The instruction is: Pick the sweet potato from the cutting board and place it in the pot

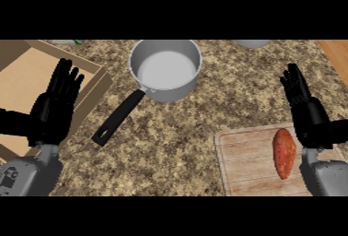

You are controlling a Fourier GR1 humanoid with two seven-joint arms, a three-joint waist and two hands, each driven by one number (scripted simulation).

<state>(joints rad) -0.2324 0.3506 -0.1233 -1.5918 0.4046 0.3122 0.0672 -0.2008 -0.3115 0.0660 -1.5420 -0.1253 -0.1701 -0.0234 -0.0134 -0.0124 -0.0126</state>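
Speckled granite surface (176, 138): orange sweet potato (284, 152), lengthwise near-to-far on the wooden cutting board (245, 161), just left of the released right robot hand (309, 115); grey metal pot (165, 69) top middle.

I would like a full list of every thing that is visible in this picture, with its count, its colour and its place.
orange sweet potato: one, orange, lying on the board at lower right.
pale wooden cutting board: one, light wood, lower right of the counter.
grey metal pot with a black handle: one, grey, top middle, handle pointing to lower left, nothing inside.
open brown cardboard box: one, brown, at the left edge.
pale round object: one, greyish, cut off at the top edge; cannot tell what it is.
speckled stone counter: one, brown and beige, under everything.
left robot hand: one, black, open, over the box.
right robot hand: one, black, open, beside the board.
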